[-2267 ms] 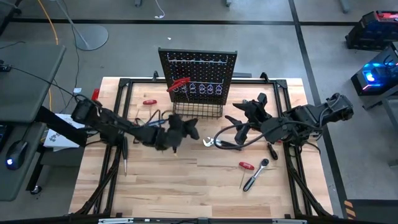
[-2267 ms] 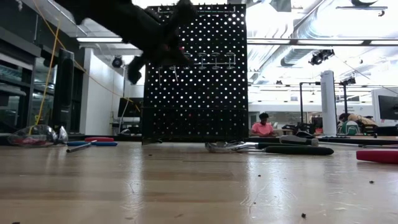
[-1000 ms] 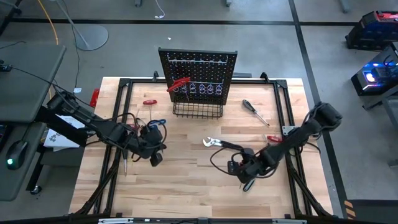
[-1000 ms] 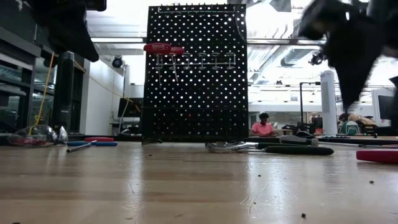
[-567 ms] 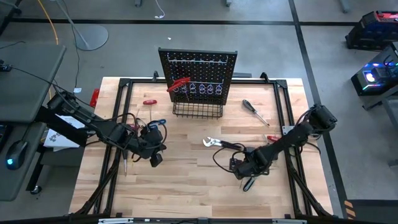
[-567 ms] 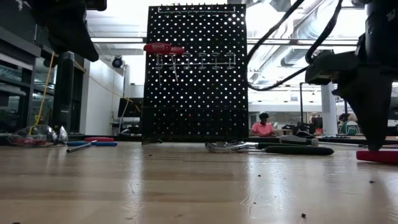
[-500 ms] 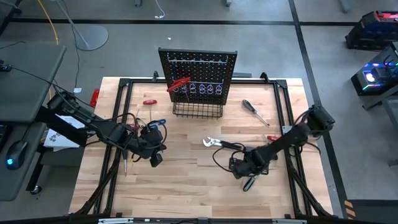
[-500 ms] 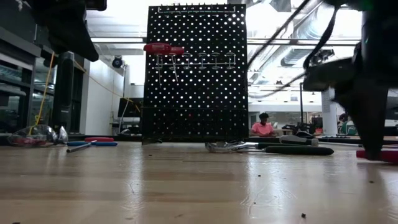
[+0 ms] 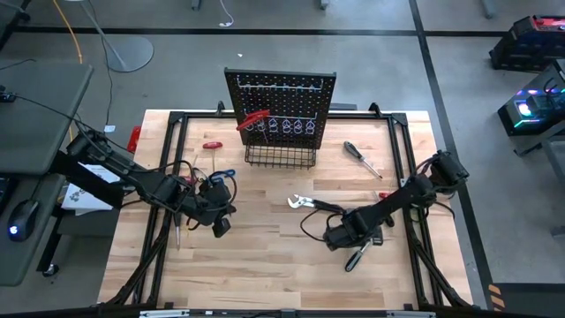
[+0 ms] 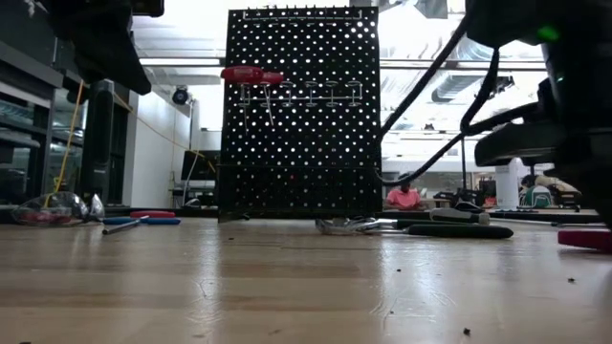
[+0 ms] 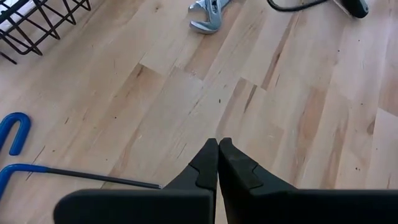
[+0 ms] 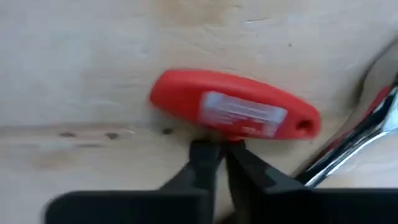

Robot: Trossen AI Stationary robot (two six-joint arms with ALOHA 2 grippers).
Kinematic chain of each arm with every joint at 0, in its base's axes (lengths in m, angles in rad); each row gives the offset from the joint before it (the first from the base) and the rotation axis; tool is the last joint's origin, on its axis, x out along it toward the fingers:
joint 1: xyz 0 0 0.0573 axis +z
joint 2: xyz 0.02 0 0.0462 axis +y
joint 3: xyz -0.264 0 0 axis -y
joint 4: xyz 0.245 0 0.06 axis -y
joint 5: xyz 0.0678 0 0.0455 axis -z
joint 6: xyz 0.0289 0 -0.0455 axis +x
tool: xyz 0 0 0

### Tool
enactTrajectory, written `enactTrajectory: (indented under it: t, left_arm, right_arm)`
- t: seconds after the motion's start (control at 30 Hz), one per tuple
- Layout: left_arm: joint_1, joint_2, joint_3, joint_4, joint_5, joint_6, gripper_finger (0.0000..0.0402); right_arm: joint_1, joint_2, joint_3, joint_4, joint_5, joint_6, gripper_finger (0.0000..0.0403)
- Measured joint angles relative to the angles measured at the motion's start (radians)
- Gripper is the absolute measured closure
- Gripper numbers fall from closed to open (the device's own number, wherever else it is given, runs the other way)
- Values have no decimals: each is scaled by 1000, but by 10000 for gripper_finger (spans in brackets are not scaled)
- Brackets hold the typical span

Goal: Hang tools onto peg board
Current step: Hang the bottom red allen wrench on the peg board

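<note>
Red tool handle [image 12: 235, 112] pinched at its edge by the closed right gripper [image 12: 216, 152]; it could slip when lifted.

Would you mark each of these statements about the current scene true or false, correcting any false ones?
1. A red-handled tool hangs on the peg board. True.
2. The right gripper stands wide open above a blue handle. False: its fingers are pinched together at a red T-handle.
3. The left gripper is shut and holds nothing. True.
4. The black-handled screwdriver lies in the wire basket. False: it lies on the table, right of the basket.
5. The blue-handled T-key lies on the table. True.
</note>
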Motion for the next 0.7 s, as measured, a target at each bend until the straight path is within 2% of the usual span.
enactTrajectory:
  t: [0.17, 0.37, 0.5, 0.6, 0.7]
  left_arm:
    - [-2, -8, 0, 2, 7, 0, 401]
    - [-7, -116, 0, 122, 18, 33, 401]
    - [9, -217, 0, 308, -68, 126, 402]
    - [30, -263, 1, 448, -190, 231, 396]
    - [68, -272, 2, 580, -224, 378, 375]
  right_arm:
    - [3, -16, 1, -14, 34, -97, 399]
    - [68, -112, 80, -202, 331, -92, 402]
    - [109, -203, 159, -236, 550, -116, 402]
    - [123, -270, 242, -217, 786, -203, 402]
    - [112, -304, 328, -195, 996, -393, 403]
